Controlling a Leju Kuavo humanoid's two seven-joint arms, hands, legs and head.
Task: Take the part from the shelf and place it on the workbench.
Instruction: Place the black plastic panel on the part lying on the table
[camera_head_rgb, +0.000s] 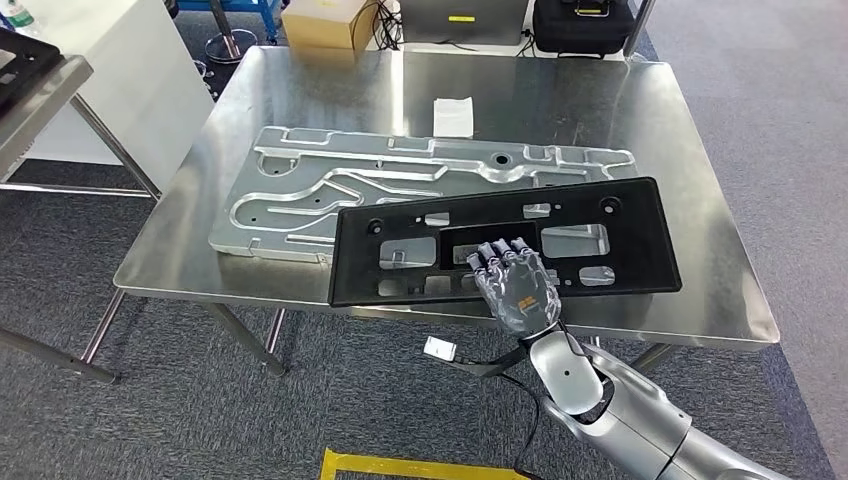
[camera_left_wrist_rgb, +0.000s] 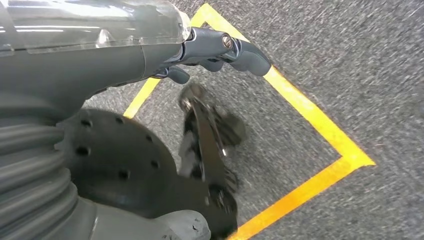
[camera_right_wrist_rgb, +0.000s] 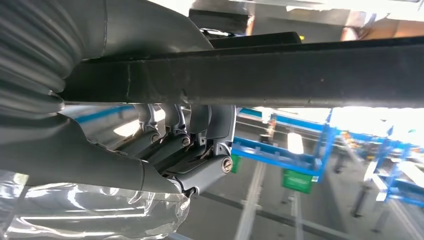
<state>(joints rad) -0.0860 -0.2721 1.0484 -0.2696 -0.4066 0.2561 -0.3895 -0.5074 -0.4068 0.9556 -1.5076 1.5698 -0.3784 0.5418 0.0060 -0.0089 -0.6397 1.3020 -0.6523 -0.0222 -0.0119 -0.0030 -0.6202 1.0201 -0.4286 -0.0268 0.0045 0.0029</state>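
The table (camera_head_rgb: 300, 90) is brushed, reflective steel; the machined plate (camera_head_rgb: 300, 195) is pale matt metal (grooved); the black part (camera_head_rgb: 650, 250) looks like matt plastic.

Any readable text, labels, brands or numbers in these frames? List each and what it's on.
None can be read.
White paper slip on the workbench: no print can be made out.
Small white tag hanging below the bench edge: too small to read.
Yellow strip on the grey case behind the bench: no characters can be made out.
Black part held by the right hand: no marking visible.
Green tags on the blue racks: blurred.
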